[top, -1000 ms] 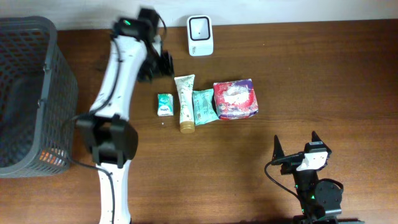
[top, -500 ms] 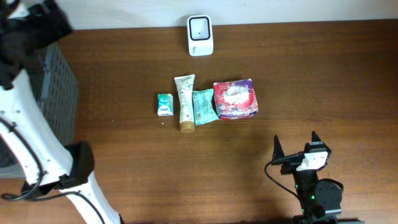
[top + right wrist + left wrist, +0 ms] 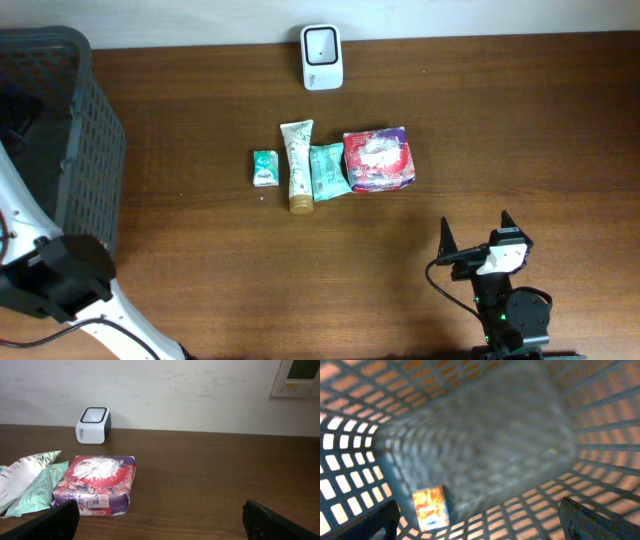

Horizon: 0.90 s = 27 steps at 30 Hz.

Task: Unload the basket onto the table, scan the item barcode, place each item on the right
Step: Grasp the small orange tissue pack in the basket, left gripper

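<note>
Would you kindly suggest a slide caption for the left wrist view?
Left claw open over the grey mesh basket, an orange packet lying at its bottom.

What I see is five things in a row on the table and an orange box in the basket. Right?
Four, not five: the overhead view shows a small green pack, a tube, a teal packet and a red pack in the row. The orange box is in the basket.
</note>
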{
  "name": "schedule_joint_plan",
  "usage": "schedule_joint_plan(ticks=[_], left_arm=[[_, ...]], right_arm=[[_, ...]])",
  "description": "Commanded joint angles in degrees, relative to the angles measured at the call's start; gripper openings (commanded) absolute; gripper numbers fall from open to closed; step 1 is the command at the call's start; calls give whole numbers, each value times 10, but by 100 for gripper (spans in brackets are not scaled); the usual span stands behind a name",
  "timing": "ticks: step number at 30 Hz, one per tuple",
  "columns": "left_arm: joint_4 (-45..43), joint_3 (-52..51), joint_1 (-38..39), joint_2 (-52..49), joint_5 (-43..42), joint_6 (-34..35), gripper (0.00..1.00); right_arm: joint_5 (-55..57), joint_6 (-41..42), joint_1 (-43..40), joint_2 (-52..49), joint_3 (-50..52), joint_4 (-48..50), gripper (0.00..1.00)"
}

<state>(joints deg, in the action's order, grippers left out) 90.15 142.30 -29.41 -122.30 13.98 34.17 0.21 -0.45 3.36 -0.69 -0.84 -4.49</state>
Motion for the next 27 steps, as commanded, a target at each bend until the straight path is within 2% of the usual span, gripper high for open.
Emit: schedule_joint_plan(ticks=[1,7,11,18,24,25,26,27], left_arm=[[-18,-83,-21,8,-38,22,99],[-75,-268,-30,8,-38,127,99],[-126,-357,-31,8,-37,134,99],[-120,-438,-52,8,-21,145,99],[-164,-517,-68,8,4,156,99],[-171,-526,-70,8,4,156,91],[-180,-535,-71,8,4,155,75],[-188,-541,-71,8,4,155,52]], right_arm=[[5,-2,-4,4,5,-2,99],[5,-2,-4,4,5,-2,99],[5,-2,-4,4,5,-2,99],[5,-2,-4,4,5,-2,99],[5,-2,-4,4,5,-2,99],[5,-2,-4,4,5,-2,99],[5,-2,-4,4,5,-2,99],[5,-2,-4,4,5,-2,99]])
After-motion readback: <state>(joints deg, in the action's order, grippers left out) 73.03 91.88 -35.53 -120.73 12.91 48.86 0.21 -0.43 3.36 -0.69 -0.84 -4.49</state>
